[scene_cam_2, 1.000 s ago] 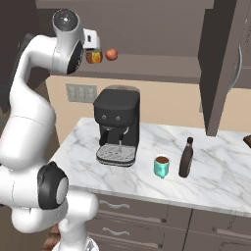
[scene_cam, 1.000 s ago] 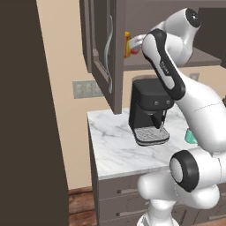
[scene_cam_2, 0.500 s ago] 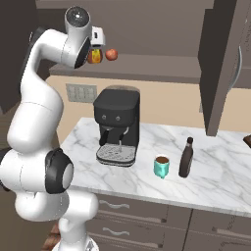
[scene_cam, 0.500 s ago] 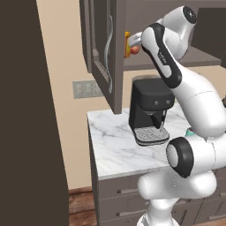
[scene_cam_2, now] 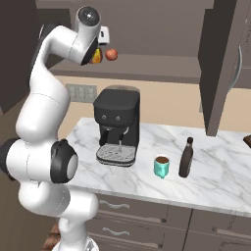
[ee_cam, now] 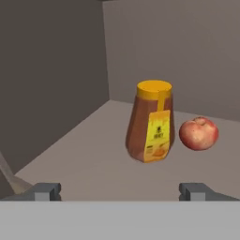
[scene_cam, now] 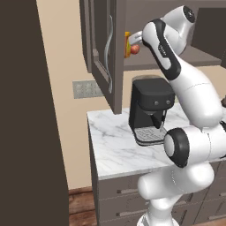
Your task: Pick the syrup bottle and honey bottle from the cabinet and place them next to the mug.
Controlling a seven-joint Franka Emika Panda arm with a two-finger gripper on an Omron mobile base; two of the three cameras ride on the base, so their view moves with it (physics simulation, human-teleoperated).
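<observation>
Left base view: a marble counter is running across the middle of the frame under the cabinet, whose door is hanging open at upper centre. The arm is reaching up to the shelf, and the honey bottle is peeking out as an orange sliver just left of the wrist, with the apple beside it.

Right base view: the same counter is carrying a black coffee machine at centre; to its right the mug is standing with the syrup bottle just beside it, so that bottle looks delivered. At upper left the hand is covering most of the honey bottle, the apple sitting to its right.

Hand view: the grey shelf floor is stretching ahead. The gripper is standing wide open and empty, its fingertips at the bottom corners. The honey bottle is standing upright, straight ahead and slightly right of centre, clear of the jaws; the apple is almost touching its right side. The approach probably needs a small rightward correction.
</observation>
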